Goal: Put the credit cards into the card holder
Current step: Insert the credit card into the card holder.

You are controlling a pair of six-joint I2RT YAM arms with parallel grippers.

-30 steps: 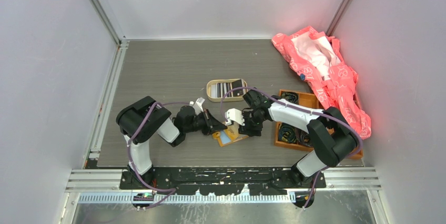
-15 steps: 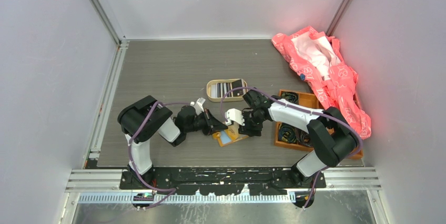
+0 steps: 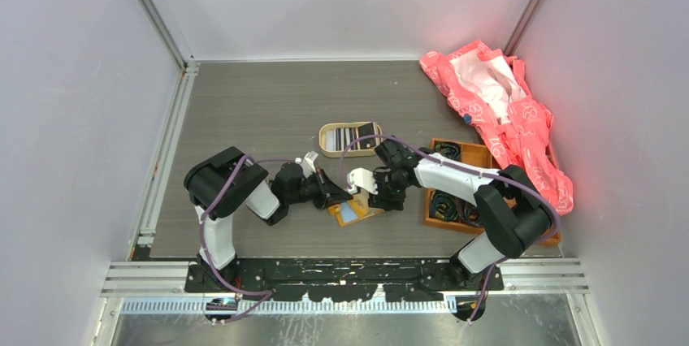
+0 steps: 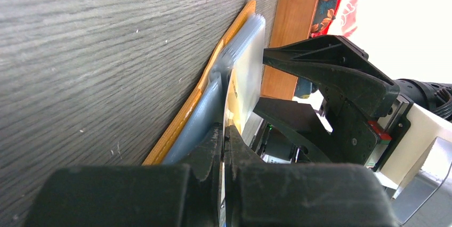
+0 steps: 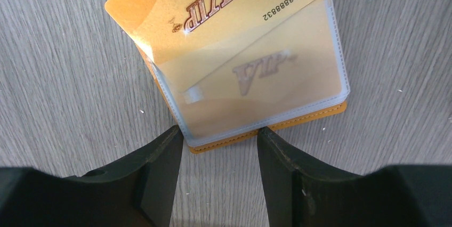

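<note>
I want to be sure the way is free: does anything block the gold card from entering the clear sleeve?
Nothing visible blocks it. The gold card, pinched in the left gripper, has its lower part inside the card holder's clear sleeve. The right gripper stands open at the holder's opposite edge, away from the sleeve mouth.

A: Card holder?
B: Flat on the tabletop, middle of the near edge. Card partway in its sleeve.
A: Behind it?
B: Tin, toward the centre.
A: Right side?
B: Compartment tray right of the holder, by the right edge. Crumpled wrapping runs from the far right corner along that edge, over the tray's right side.
A: Grippers?
B: Left gripper at the holder's left, right gripper at its right.
</note>
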